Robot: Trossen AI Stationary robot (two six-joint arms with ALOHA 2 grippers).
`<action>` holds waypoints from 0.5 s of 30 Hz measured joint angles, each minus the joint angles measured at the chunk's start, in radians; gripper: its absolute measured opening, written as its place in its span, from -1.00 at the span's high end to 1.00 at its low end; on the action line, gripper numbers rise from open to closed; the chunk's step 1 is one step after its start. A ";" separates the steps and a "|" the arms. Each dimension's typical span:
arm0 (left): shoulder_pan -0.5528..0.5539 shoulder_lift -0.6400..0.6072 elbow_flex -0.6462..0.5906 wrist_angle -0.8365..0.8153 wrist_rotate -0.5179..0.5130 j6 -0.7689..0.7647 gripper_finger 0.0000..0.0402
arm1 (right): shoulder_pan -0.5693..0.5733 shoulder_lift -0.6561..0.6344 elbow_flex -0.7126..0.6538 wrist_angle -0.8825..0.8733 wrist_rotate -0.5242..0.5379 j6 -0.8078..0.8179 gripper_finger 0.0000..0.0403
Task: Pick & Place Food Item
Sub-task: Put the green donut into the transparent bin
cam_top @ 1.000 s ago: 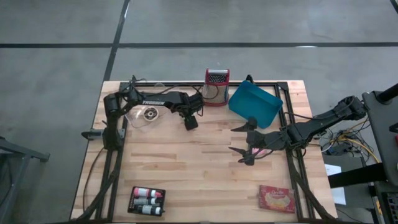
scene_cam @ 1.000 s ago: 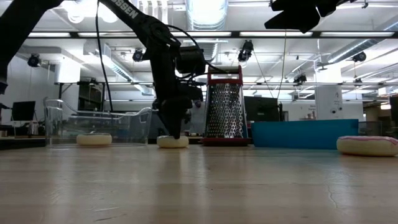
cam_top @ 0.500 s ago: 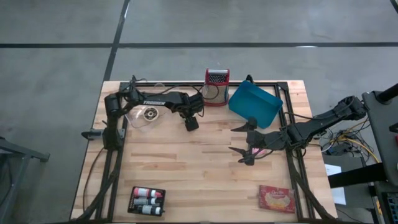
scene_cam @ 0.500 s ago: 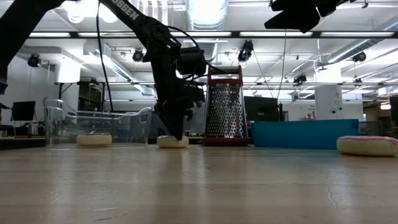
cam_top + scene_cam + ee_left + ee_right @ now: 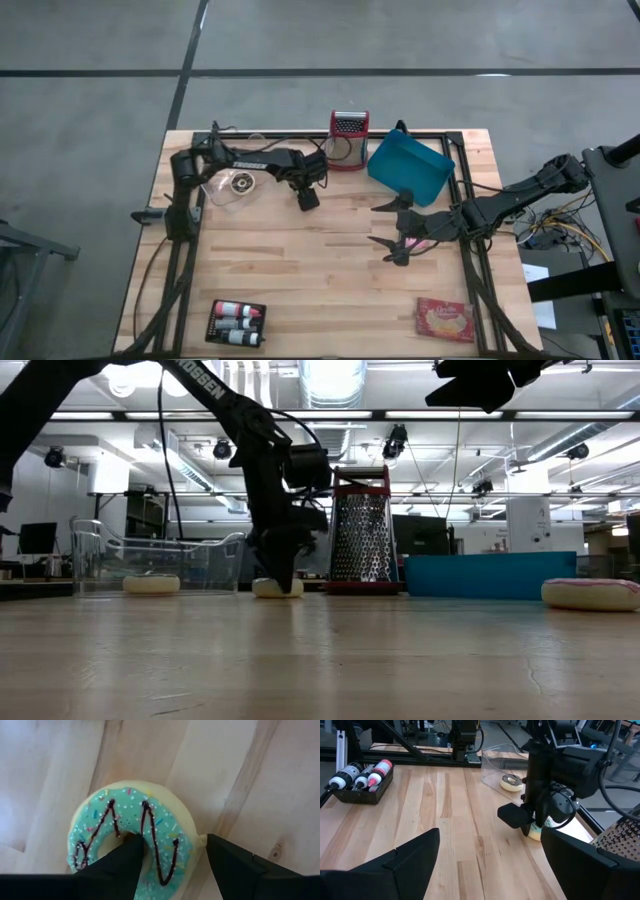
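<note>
1. Doughnut (image 5: 132, 840): teal icing, dark zigzag lines, coloured sprinkles, pale rim; lay on table (image 5: 300, 260) before grater (image 5: 348, 139).
2. Left gripper (image 5: 170, 857): straddled doughnut, one finger in hole.
3. Right gripper (image 5: 392, 231): spread wide, empty.

- Around your wooden table (image 5: 300, 280) you see a grey concrete floor (image 5: 420, 40) crossed by dark seams.
- Behind it, long ceiling lights (image 5: 330, 375) brighten the workshop.
</note>
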 joint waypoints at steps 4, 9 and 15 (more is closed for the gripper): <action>0.001 0.008 0.000 0.000 0.005 -0.002 -0.10 | 0.000 0.000 0.000 0.000 0.000 0.000 -0.70; 0.001 0.008 0.000 0.000 0.008 -0.001 -0.10 | 0.000 0.000 0.000 0.000 0.000 0.000 -0.73; 0.002 0.008 0.000 0.000 0.009 0.002 -0.04 | 0.000 0.000 0.000 0.000 0.000 0.001 -0.72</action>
